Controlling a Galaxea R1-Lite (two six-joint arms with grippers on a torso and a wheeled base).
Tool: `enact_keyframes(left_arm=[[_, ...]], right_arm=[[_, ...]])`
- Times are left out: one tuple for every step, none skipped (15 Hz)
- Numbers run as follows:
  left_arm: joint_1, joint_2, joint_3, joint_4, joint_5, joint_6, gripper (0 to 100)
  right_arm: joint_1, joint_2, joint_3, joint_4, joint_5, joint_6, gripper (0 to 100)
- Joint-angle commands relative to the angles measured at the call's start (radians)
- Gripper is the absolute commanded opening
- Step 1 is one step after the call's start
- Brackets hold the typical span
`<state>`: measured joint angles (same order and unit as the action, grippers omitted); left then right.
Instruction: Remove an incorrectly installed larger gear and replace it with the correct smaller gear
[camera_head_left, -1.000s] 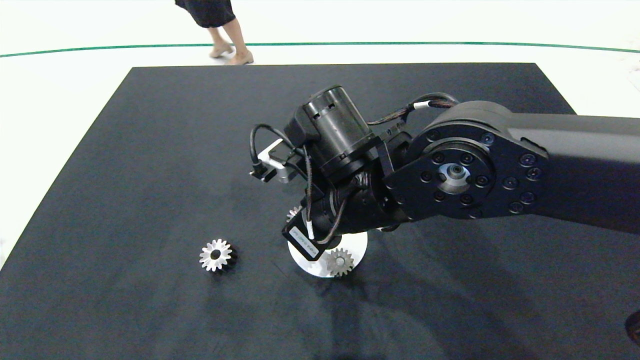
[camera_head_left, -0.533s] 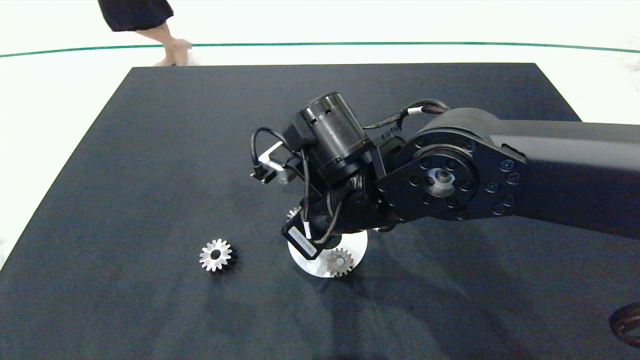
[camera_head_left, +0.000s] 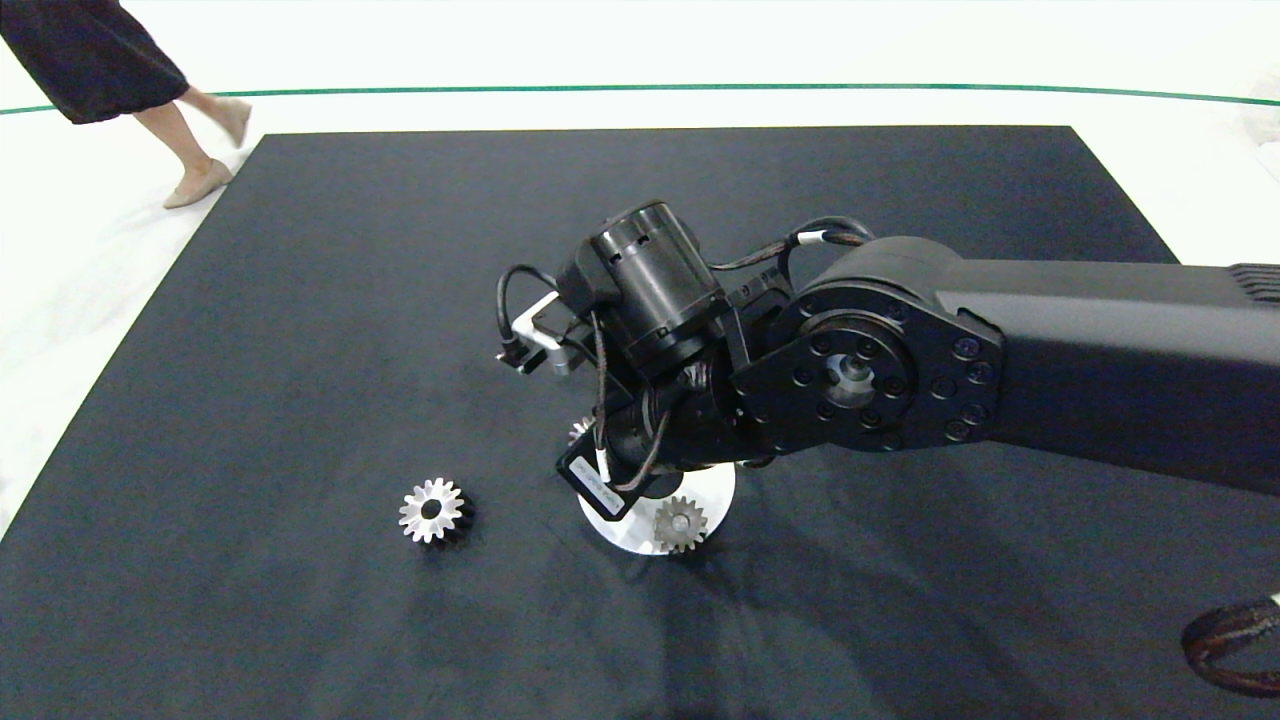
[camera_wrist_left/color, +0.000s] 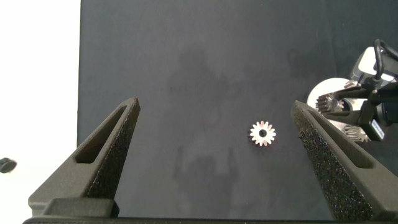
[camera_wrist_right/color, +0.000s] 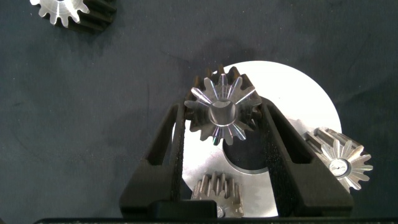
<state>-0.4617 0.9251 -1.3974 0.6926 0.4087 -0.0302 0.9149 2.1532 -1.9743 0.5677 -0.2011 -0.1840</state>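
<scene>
Here, your right hand (camera_wrist_right/color: 224, 134) is closed on the smaller gear (camera_wrist_right/color: 222, 114), held bore-up above the round silver plate (camera_wrist_right/color: 305, 106) mid-table. The loose larger gear (camera_head_left: 432, 510) lies left; the wide-open left hand (camera_wrist_left/color: 217, 134) hovers high above the table.

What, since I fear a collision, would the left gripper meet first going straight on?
Probably the black mat: the open left gripper points down at it, with the loose gear off-centre between its jaws; depth unclear.
</scene>
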Motion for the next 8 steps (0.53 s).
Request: enact_keyframes(left_arm=[[0.0,-0.002,0.0,0.004,0.002,0.0,100],[0.0,-0.002,0.0,0.004,0.002,0.0,100],[0.0,-0.002,0.0,0.004,0.002,0.0,100],[-0.002,-0.002,0.0,0.004,0.002,0.0,100],[-0.008,-0.002,0.0,0.004,0.002,0.0,100],[-0.018,-0.002,0.0,0.004,0.002,-0.002,100],[-0.023,-0.002,0.0,0.004,0.002,-0.002,100],[-0.023,-0.002,0.0,0.004,0.002,-0.002,100]], right_arm=[[0.001,0.004,0.0,0.0,-0.003,-0.002,34],[0.001,0.004,0.0,-0.008,-0.003,-0.002,34],[0.001,0.007,0.0,-0.011,-0.003,-0.002,34],[0.001,0.008,0.0,-0.015,-0.003,-0.002,34],[0.001,0.01,0.002,-0.023,-0.004,-0.002,34],[0.001,0.011,0.003,-0.023,-0.006,-0.002,34],[0.001,0.014,0.003,-0.023,-0.008,-0.002,34],[-0.001,0.016,0.003,-0.025,-0.009,-0.002,34]])
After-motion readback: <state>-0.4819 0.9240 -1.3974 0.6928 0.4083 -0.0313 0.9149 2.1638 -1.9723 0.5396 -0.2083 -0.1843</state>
